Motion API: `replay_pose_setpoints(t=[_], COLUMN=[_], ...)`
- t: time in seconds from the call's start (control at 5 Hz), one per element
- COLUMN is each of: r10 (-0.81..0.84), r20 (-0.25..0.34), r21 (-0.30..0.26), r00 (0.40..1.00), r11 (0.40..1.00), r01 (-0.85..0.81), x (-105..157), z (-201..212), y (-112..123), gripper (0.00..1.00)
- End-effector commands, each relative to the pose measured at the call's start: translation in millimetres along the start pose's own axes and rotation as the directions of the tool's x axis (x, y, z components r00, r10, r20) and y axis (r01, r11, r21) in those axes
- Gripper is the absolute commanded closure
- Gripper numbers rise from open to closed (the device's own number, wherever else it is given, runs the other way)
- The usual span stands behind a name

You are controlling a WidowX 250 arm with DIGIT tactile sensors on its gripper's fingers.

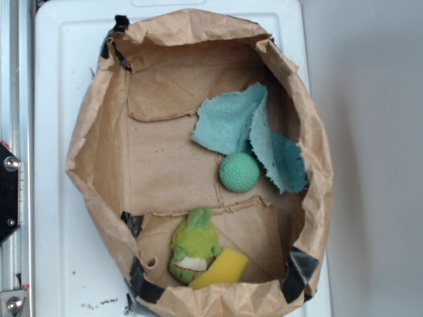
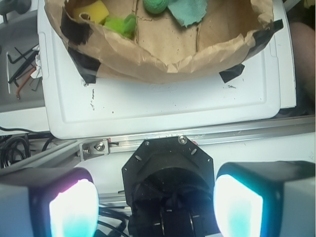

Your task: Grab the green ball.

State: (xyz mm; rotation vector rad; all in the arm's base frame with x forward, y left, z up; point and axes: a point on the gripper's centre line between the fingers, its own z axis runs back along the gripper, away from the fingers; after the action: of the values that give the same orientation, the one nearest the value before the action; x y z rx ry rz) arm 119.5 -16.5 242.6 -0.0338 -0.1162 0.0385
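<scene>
The green ball (image 1: 238, 172) sits on the floor of the paper bag (image 1: 99, 152), right of centre and nearer the right wall as the exterior view frames it. It touches the lower edge of the frayed teal cloth (image 1: 248, 125), which drapes up toward the far right corner. I judge the ball light and fairly firm, its dimpled skin giving my pads some grip. Being round, it may roll or squirt out if I close off-centre. I would take it across its widest part, coming straight down, with my fingers clear of the cloth.

As a sphere it has no long axis and points nowhere, so any approach angle serves equally.

Toward the bag's near edge lies the yellow-green plush creature (image 1: 193, 244), resting against a yellow sponge (image 1: 225, 267), well apart from the ball.

My gripper (image 2: 155, 197) hangs outside the bag, over the rail beside the white tray (image 2: 163, 103), with jaws spread wide and nothing between them. In my wrist view the ball shows only at the top edge.
</scene>
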Motion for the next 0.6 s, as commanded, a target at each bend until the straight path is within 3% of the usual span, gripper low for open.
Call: replay_pose_setpoints(t=[0.0, 0.2, 0.4], r10=[0.000, 0.092, 0.194], r20=[0.000, -0.048, -0.032], r21=[0.000, 0.047, 0.046], r00=[1.000, 0.995, 0.980], r11=[1.000, 0.995, 0.980], r01=[0.000, -0.090, -0.193], x=[0, 37, 77], z=[0, -24, -43], y=[0, 9, 14], gripper=[0.00, 0.00, 0.00])
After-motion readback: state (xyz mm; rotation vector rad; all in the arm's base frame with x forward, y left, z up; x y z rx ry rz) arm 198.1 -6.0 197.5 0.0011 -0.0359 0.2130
